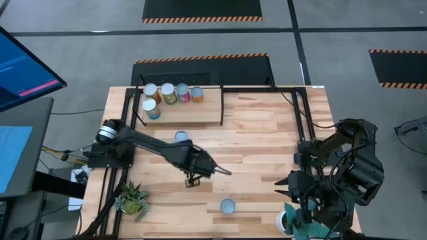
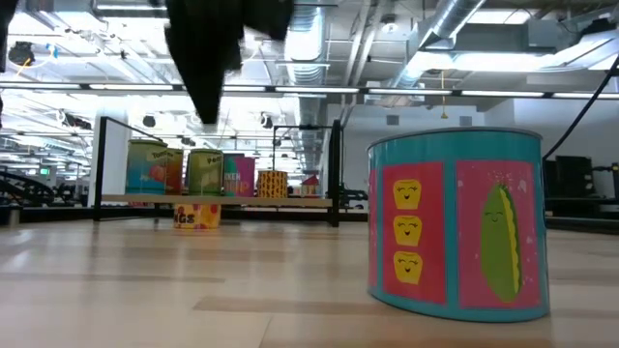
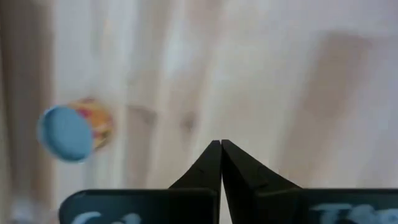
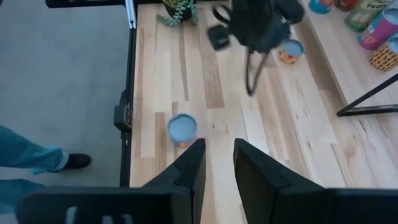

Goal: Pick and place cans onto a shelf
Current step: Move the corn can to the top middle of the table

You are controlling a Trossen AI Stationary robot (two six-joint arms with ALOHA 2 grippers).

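The shelf (image 1: 193, 115), a light wood panel in a black frame, stands at the table's far side with several cans (image 1: 167, 93) upright on it; they also show in the low view (image 2: 203, 172). A blue-topped can (image 1: 180, 137) stands on the table just before the shelf, and also shows in the left wrist view (image 3: 68, 132). Another blue-topped can (image 1: 227, 206) with pink labels (image 2: 455, 227) stands near the table's near edge. My left gripper (image 3: 221, 144) is shut and empty above the table's middle (image 1: 193, 179). My right gripper (image 4: 219, 148) is open and empty at the right (image 1: 281, 187), pointing toward the near can (image 4: 182, 129).
A potted green plant (image 1: 133, 199) stands at the table's near left corner and another (image 1: 297, 220) at the near right, below my right arm. The shelf's black frame (image 1: 267, 90) reaches on across the far right. A person's leg and shoe (image 4: 37, 158) show on the floor beside the table.
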